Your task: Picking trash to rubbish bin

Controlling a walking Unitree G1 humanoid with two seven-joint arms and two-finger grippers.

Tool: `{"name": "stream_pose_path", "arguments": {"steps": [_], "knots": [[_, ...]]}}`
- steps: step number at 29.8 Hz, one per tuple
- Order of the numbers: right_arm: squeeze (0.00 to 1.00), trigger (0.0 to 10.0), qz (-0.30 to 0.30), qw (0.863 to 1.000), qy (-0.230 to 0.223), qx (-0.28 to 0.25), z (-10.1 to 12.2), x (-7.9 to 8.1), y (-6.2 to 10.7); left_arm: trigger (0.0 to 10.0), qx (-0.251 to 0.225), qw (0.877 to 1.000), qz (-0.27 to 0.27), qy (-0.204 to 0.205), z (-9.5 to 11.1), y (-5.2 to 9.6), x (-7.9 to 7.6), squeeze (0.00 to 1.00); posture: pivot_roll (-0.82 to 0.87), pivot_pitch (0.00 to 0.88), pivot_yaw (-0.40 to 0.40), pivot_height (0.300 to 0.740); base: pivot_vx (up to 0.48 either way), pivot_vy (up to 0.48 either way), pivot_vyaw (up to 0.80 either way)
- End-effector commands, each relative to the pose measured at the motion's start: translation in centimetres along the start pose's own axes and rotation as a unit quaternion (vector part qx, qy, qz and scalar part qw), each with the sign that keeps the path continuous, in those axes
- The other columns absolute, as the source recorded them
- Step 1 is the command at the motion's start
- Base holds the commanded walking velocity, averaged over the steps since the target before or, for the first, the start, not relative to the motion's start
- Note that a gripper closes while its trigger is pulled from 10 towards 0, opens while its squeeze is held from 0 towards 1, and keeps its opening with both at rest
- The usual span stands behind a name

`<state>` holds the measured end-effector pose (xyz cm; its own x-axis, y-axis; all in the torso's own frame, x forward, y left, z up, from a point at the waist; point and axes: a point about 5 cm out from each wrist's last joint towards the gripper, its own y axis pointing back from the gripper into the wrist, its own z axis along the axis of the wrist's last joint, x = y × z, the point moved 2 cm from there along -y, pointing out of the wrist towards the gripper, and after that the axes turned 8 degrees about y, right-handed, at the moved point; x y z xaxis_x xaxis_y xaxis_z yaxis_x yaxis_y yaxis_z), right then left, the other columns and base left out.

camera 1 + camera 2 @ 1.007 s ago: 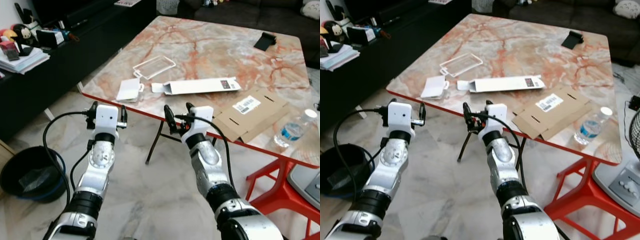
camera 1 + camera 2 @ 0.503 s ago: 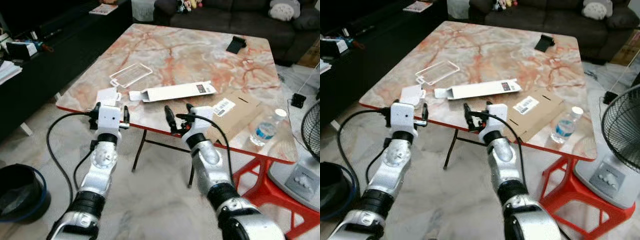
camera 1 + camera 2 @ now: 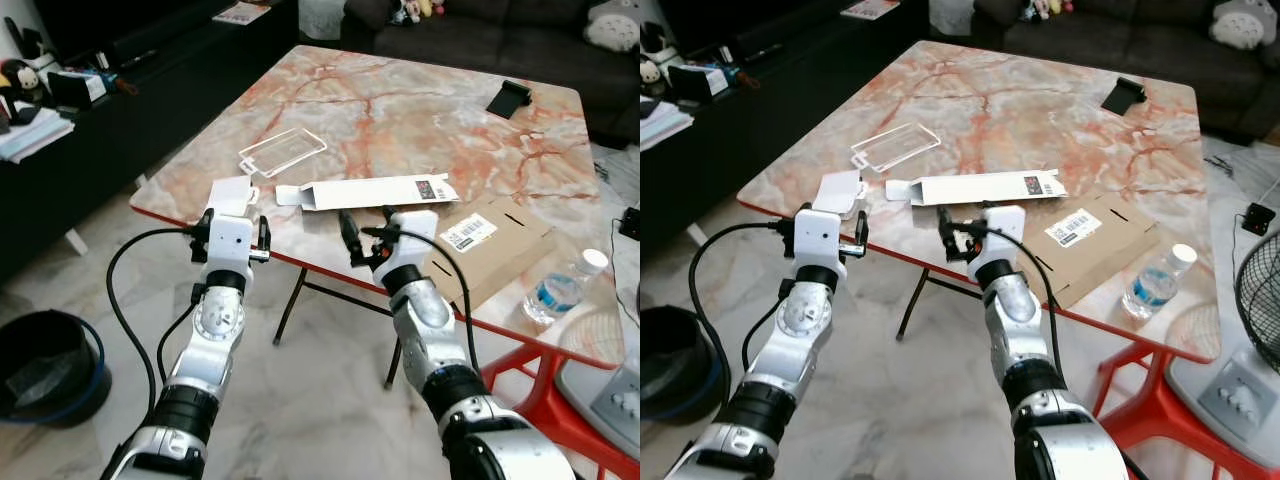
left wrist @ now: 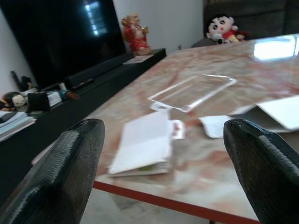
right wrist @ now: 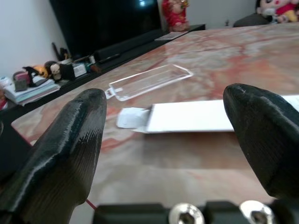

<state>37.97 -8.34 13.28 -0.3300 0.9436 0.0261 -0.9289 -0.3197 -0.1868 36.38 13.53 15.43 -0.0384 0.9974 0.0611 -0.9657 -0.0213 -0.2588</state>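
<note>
Marble counter (image 3: 420,110) holds a white box (image 3: 370,190) and cardboard (image 3: 490,245); left gripper (image 3: 231,226) and right gripper (image 3: 368,230) hover with fingers spread, empty

Marble table (image 3: 420,120) w/ red edge is standing before dark sofa (image 3: 470,25); black phone stand (image 3: 508,98) sitting at far corner; fan (image 3: 1258,300) standing at right.
</note>
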Motion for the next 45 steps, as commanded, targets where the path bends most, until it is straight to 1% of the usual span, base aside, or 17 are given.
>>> {"name": "stream_pose_path", "arguments": {"steps": [1, 8, 15, 23, 26, 31, 34, 45], "knots": [[0.00, 10.0, 0.002, 1.000, -0.003, -0.003, 0.2, 0.4, -0.2, 10.0, 0.006, 1.000, 0.007, -0.007, -0.2, 0.0, 0.6, 0.00, 0.10, 0.120, -0.036, 0.740, 0.285, 0.000, 0.00], [0.00, 10.0, 0.002, 1.000, -0.005, -0.003, 0.2, 0.5, -0.2, 10.0, 0.005, 1.000, 0.007, -0.007, -0.2, -0.1, 0.6, 0.00, 0.10, 0.119, -0.034, 0.740, 0.288, 0.000, 0.00], [0.00, 10.0, 0.003, 1.000, -0.017, -0.013, 0.4, 0.7, -0.3, 10.0, 0.004, 1.000, 0.006, -0.007, -0.1, -0.1, 0.6, 0.00, 0.10, 0.118, -0.032, 0.740, 0.287, 0.000, 0.00], [0.00, 10.0, 0.010, 1.000, -0.010, -0.014, 0.4, 1.1, -0.2, 10.0, 0.004, 1.000, 0.005, -0.006, -0.1, -0.1, 0.6, 0.00, 0.10, 0.114, -0.032, 0.740, 0.286, 0.000, 0.00], [0.00, 10.0, 0.021, 0.999, 0.001, -0.025, 0.6, 1.3, -0.2, 10.0, 0.001, 1.000, 0.006, -0.006, 0.0, -0.2, 0.6, 0.00, 0.11, 0.113, -0.033, 0.740, 0.290, 0.000, 0.15], [0.00, 10.0, 0.022, 0.999, 0.000, -0.026, 0.6, 1.4, -0.2, 10.0, 0.001, 1.000, 0.006, -0.006, 0.0, -0.1, 0.6, 0.00, 0.11, 0.114, -0.034, 0.740, 0.292, 0.000, 0.44], [0.00, 10.0, 0.021, 1.000, -0.011, -0.019, 0.4, 1.5, -0.2, 10.0, 0.002, 1.000, 0.006, -0.004, -0.1, 0.0, 0.5, 0.00, 0.11, 0.107, -0.037, 0.740, 0.296, 0.000, 0.00], [0.00, 10.0, 0.024, 1.000, -0.009, -0.016, 0.4, 1.5, -0.2, 10.0, 0.001, 1.000, 0.003, -0.004, -0.1, 0.1, 0.3, 0.00, 0.11, 0.098, -0.040, 0.740, 0.298, 0.000, 0.00]]}}
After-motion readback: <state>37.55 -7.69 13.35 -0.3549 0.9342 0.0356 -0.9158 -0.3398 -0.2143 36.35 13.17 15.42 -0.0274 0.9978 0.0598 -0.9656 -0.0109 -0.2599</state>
